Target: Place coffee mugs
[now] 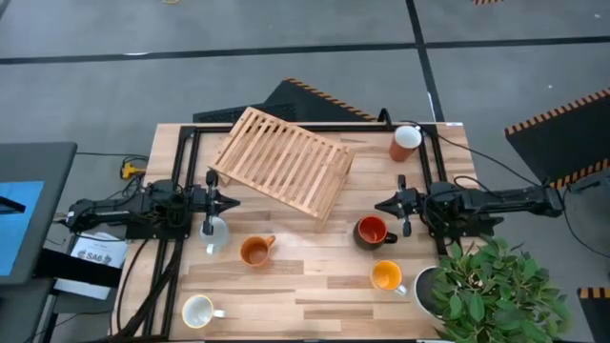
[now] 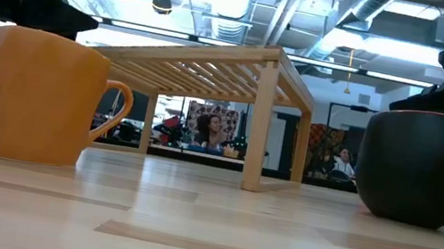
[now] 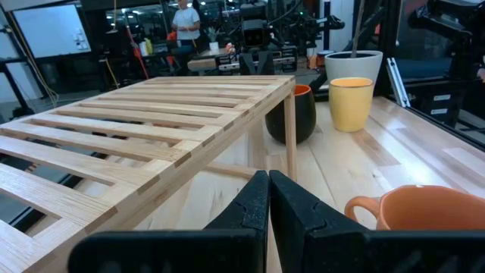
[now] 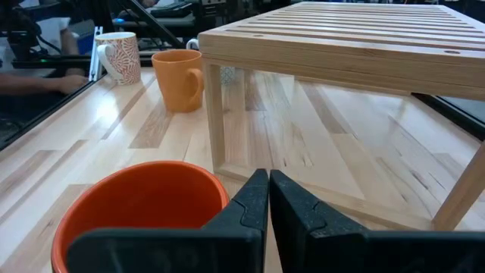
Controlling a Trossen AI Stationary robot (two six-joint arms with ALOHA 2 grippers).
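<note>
Both claws, left claw (image 1: 212, 202) and right claw (image 1: 398, 205), are hovering clenched and empty. Six coffee mugs (image 1: 255, 251) are sitting loose around the slatted rack (image 1: 283, 160) on the bench (image 1: 315, 291), probably awaiting placement.

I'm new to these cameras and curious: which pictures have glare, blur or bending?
Low view: bright ceiling lights glare behind the wooden rack, and the near table edge looks soft. Left wrist view: the close orange mug is blurred. High view: even light, faint shadows, no obvious bending.
</note>
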